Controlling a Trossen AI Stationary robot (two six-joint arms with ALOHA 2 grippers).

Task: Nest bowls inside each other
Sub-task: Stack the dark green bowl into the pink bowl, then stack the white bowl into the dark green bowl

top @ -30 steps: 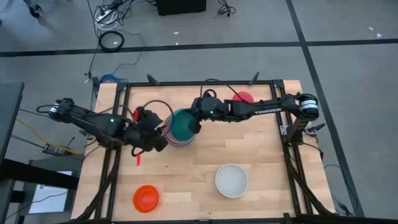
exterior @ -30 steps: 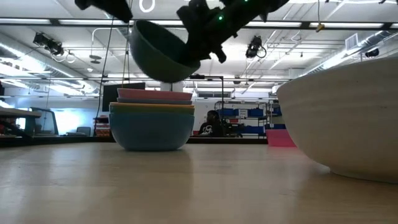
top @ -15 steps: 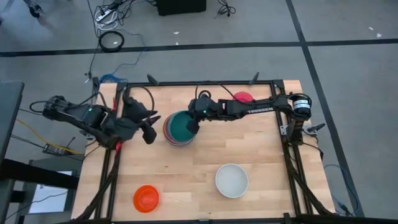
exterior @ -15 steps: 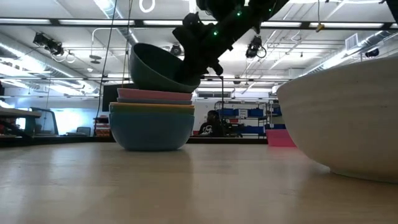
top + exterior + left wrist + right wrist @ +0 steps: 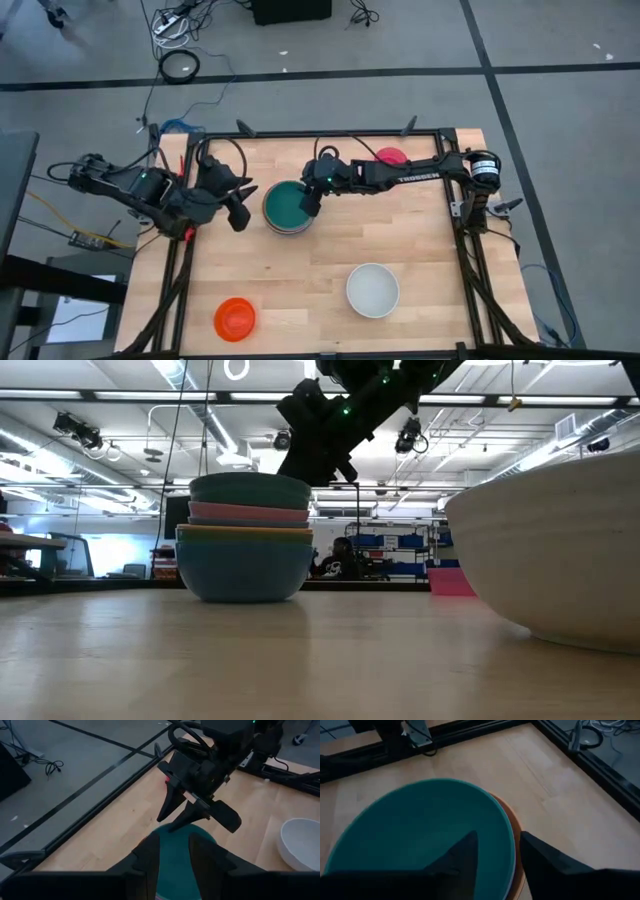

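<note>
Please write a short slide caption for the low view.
Teal bowl sits level atop the nested stack, right gripper open at its rim.

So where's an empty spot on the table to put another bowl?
The bare wood between the orange bowl and the white bowl is free, and so is the patch between the white bowl and the stack. It is crowded around the stack, where both arms reach in.

teal bowl (image 5: 288, 205) level atop stack | white bowl (image 5: 373, 290), red-orange bowl (image 5: 235, 317) apart
</note>
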